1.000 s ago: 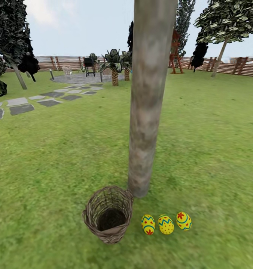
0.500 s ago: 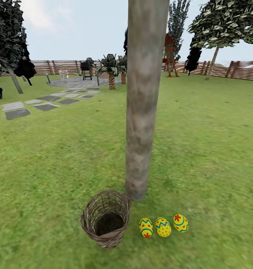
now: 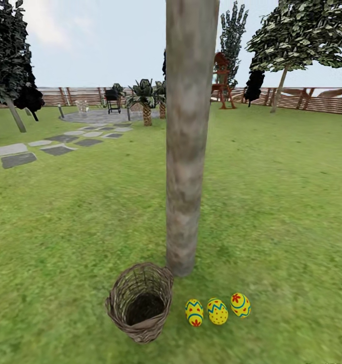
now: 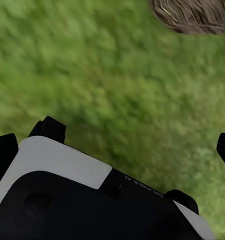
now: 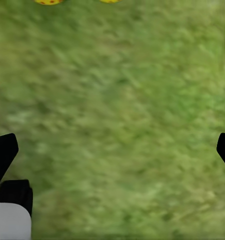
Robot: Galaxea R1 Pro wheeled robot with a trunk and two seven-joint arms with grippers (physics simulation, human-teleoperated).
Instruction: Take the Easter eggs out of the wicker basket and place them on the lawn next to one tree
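1. Three small yellow Easter eggs painted with red flowers, blue zigzag bands and red dots lie in a row on the mottled green lawn [image 3: 272, 202], just in front of the base of the thick, pale grey-beige tree trunk [image 3: 187, 151].
2. The left egg [image 3: 194, 312] and middle egg [image 3: 217, 311] stand with their long axes roughly upright in the head view, narrow ends pointing away from the camera. The right egg [image 3: 240, 305] is tilted, and sits farthest from the trunk.
3. Left and middle eggs are touching or nearly so; the right egg is just beside the middle one.
4. The small round brown woven-wicker basket [image 3: 139, 302] sits on the lawn just left of the eggs, rim close to the trunk base, mouth open upward and leaning toward the camera. Its interior is dark; no egg is visible in it.
5. The left gripper [image 4: 112, 150] hangs over grass with its black fingertips far apart, released and empty. The basket rim [image 4: 192, 15] lies well ahead of it.
6. The right gripper [image 5: 112, 150] is likewise spread wide and empty over grass. Two egg edges [image 5: 48, 1] lie well ahead of it.
7. Faint lettering on the left wrist housing is unreadable.
8. A brown horizontal-slat wooden fence [image 3: 312, 98] and grey stepping-stone slabs [image 3: 19, 159] lie far behind.
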